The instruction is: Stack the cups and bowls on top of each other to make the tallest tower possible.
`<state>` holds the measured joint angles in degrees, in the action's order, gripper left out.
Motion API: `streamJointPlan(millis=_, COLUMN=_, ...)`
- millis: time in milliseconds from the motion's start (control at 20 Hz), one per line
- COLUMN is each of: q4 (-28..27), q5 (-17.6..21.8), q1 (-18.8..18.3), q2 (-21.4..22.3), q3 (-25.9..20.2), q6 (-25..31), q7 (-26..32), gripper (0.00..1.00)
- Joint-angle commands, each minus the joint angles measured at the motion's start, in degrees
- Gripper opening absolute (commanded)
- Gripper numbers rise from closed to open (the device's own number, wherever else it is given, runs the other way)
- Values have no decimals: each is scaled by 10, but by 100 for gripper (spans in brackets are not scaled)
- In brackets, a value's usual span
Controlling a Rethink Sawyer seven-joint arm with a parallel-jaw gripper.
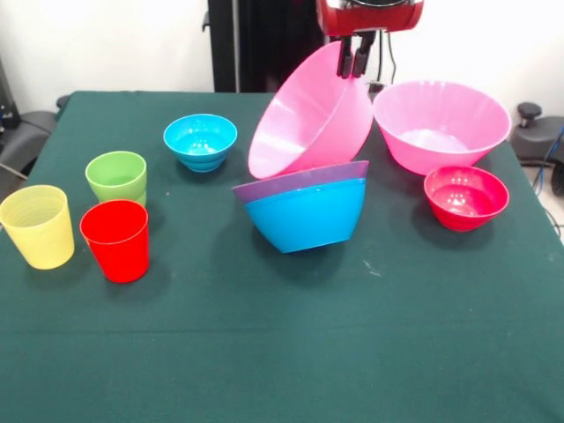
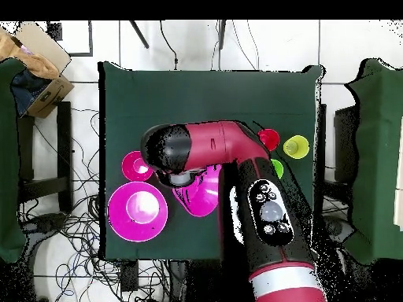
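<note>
1. Gripper (image 1: 352, 60) pinches the rim of the tilted big pink bowl (image 1: 308, 123), directly above it.
2. That bowl leans on the purple bowl (image 1: 300, 181), which is nested in the blue bowl (image 1: 304, 216), mid-table (image 1: 282, 352).
3. Second pink bowl (image 1: 441, 123) sits near the far edge.

arm (image 2: 228, 149): red shell, black joints | claw (image 1: 352, 58): dark fingers | grey buttons

Front view bright, even, lit from above; soft short shadows under bowls (image 1: 306, 214) and cups (image 1: 115, 240) on the cloth (image 1: 264, 352); small glare spots inside pink bowl (image 1: 441, 123). Overhead view dimmer, colours oversaturated; arm (image 2: 236, 181) slightly soft.
</note>
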<state>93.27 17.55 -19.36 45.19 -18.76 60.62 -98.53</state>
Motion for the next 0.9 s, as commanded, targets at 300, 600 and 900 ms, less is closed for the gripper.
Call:
streamJointPlan(millis=300, q4=4, q5=81, q1=-5, q2=-10, q3=-67, q6=-46, q7=117, gripper=0)
streamJointPlan(millis=600, q4=-2, q5=98, q1=-4, q2=-8, q3=-73, q6=-34, q7=110, gripper=0)
streamJointPlan(millis=900, q4=-25, q5=92, q1=-6, q2=6, q3=-85, q6=6, q7=113, gripper=0)
